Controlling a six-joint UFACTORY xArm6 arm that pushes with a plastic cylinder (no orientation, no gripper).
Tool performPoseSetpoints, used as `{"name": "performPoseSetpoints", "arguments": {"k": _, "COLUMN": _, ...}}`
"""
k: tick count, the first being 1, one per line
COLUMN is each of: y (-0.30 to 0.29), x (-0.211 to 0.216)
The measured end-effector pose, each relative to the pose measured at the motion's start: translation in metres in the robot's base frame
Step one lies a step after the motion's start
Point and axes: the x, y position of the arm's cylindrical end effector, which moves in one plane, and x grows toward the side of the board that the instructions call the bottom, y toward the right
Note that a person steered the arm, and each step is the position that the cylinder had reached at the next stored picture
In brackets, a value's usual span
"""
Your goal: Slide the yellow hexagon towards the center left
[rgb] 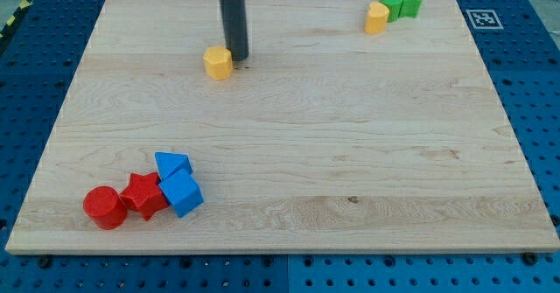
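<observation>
The yellow hexagon is sitting upper left of the board, my tip touching its right side, holding nothing; the rod's top is cut off. Two yellows, two greens, two reds, two blues are showing

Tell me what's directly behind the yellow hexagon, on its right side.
My tip stands right against the yellow hexagon, on its right and slightly toward the view's top. Bare wooden board lies beyond. Whether they actually touch is hidden by the rod.
</observation>
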Motion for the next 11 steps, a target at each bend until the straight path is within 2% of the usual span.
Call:
{"name": "performPoseSetpoints", "arguments": {"k": 4, "y": -0.009, "x": 0.027}}
{"name": "performPoseSetpoints", "arguments": {"k": 6, "y": 0.035, "x": 0.047}}
{"name": "performPoseSetpoints", "arguments": {"k": 7, "y": 0.035, "x": 0.058}}
{"name": "performPoseSetpoints", "arguments": {"k": 9, "y": -0.001, "x": 0.065}}
{"name": "performPoseSetpoints", "arguments": {"k": 11, "y": -0.033, "x": 0.038}}
